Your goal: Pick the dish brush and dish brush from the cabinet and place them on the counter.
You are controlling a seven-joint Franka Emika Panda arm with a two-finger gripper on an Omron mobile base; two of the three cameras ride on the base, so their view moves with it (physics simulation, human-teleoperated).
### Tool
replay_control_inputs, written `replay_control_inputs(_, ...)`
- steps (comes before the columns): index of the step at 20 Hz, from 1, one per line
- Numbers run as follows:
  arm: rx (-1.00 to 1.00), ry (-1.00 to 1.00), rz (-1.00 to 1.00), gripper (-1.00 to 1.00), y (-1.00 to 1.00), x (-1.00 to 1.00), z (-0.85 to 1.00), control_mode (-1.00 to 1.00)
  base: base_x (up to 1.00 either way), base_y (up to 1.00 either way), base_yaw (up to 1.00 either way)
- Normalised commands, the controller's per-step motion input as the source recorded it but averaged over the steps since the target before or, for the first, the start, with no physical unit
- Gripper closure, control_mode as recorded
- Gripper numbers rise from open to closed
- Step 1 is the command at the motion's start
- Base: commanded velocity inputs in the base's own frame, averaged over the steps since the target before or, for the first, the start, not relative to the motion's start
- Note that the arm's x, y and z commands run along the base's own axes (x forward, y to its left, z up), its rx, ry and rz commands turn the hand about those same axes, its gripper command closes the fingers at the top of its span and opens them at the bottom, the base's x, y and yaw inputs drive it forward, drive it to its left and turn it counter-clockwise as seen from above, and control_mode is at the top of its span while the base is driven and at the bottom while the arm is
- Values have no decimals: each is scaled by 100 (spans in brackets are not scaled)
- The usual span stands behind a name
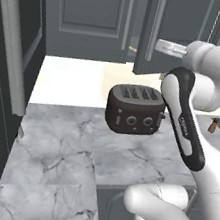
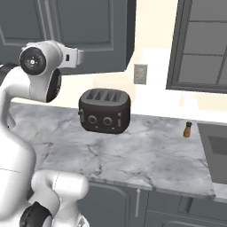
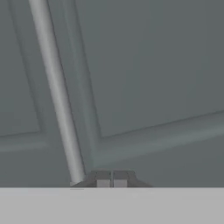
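Grey-blue cabinet (image 1: 93, 13) doors hung above the white marble counter (image 1: 59, 154), and one door (image 1: 158, 31) stood swung out a little. Through the gap, a bit of tan something (image 1: 133, 49) peeked out from inside, too small to tell what it was. The gripper (image 3: 111, 178) was right up close to a door panel, beside its pale bar handle (image 3: 57, 92), with its fingers pinched together on nothing. A black toaster (image 1: 134, 109) sat on the counter, and a small brown shaker (image 2: 188, 129) stood well away from it.

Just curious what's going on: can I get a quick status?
Gripper shut, empty, beside pale bar handle. Dark blue-grey wall cabinet door ajar. Black four-slot toaster on counter below.
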Motion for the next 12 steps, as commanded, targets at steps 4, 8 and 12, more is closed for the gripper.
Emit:
replay_control_inputs(4, 3, 1, 2, 100, -32, -24, 0, -100, 0, 0, 0)
replay_control_inputs(8, -3, 0, 2, 100, 16, -13, 0, -100, 0, 0, 0)
replay_control_inputs(12, -15, -6, 6, 100, 70, -53, -3, -100, 0, 0, 0)
